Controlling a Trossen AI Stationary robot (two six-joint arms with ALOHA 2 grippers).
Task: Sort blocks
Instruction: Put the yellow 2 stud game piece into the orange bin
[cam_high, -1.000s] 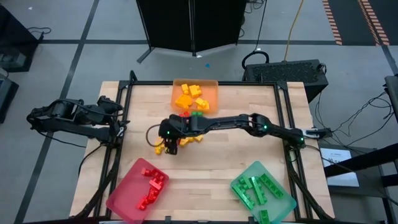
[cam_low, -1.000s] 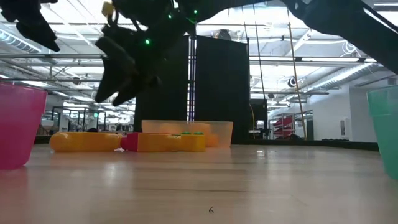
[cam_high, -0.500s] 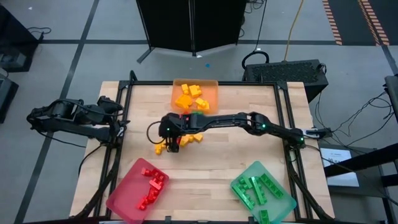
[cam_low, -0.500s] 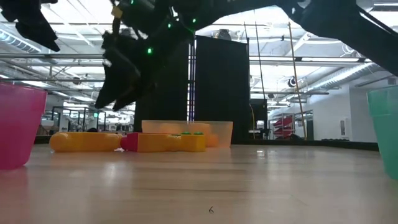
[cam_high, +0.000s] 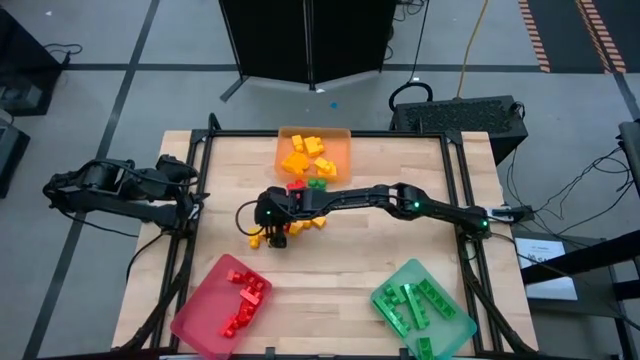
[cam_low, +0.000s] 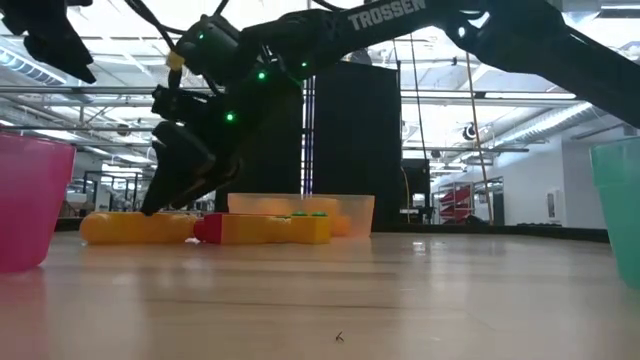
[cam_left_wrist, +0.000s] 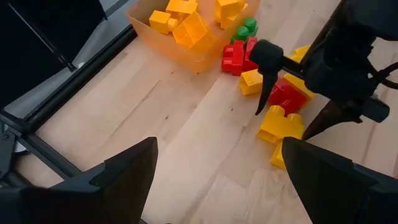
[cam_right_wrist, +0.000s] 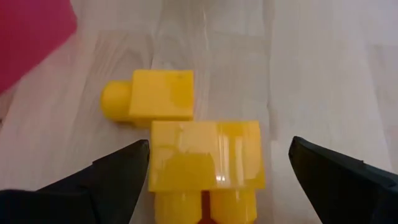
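A loose cluster of yellow and red blocks (cam_high: 300, 224) lies flat on the table's middle. A red and a green block (cam_high: 307, 184) rest just before the orange tray. My right gripper (cam_high: 272, 228) is open and points down over the cluster's left end. Its fingers stand on either side of a two-stud yellow block (cam_right_wrist: 205, 155), low over the table (cam_low: 165, 200). A smaller yellow block (cam_right_wrist: 155, 94) lies just beyond it. My left gripper (cam_left_wrist: 217, 180) is open and waits off the table's left edge (cam_high: 185, 200).
The orange tray (cam_high: 340, 165) with yellow blocks sits at the far edge. A red tray (cam_high: 200, 325) with red blocks is near left, and a green tray (cam_high: 455, 330) with green blocks near right. Bare wood lies between the cluster and the near trays.
My right gripper has come down toward the yellow blocks at the cluster's left end, staying open; its fingertips now hang just above the table. The blocks have not moved.
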